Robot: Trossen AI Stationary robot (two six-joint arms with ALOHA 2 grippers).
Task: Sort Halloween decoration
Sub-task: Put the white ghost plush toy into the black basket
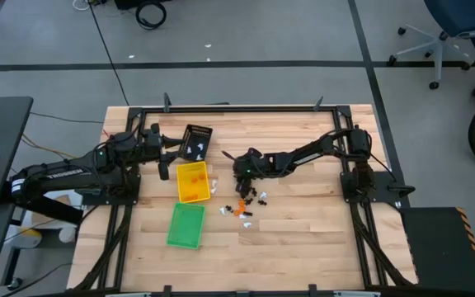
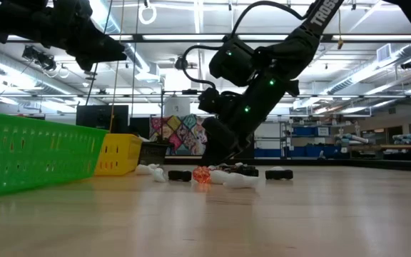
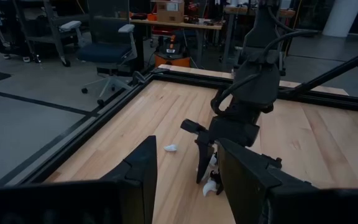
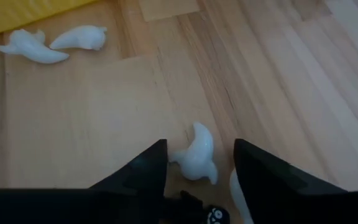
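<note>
Right wrist view puts us down among the Halloween decoration [image 4: 195, 155]: our right gripper [image 4: 199, 163] hangs low over the table [image 4: 278, 68] with its two dark fingers parted, and one white ghost-shaped trinket lies on the wood between them, gripped by neither. A black trinket [image 4: 215, 214] sits just under the fingers, close behind the white one, and two more white pieces [image 4: 51, 43] lie farther ahead, near the edge of the yellow tray [image 4: 23, 12].

From overhead, we see the rest of the scatter, white, orange and black, spread on the wood just below and beside this gripper, with the yellow tray and the green tray [image 1: 185, 225] off to its far side and the black tray [image 1: 196, 140] beyond them. Our left gripper [image 1: 165, 154] waits near the black tray, its fingers apart and empty.

We judge the risk to be in the closing. The white piece is small, smooth and curved, and it lies off-centre towards one finger; a pinch from here could squirt it sideways along the boards or catch only its tail. The black piece so close behind could be nudged or picked up with it, and then two colours would land in one tray. Pressing lower could drive the fingertips into the wood.
</note>
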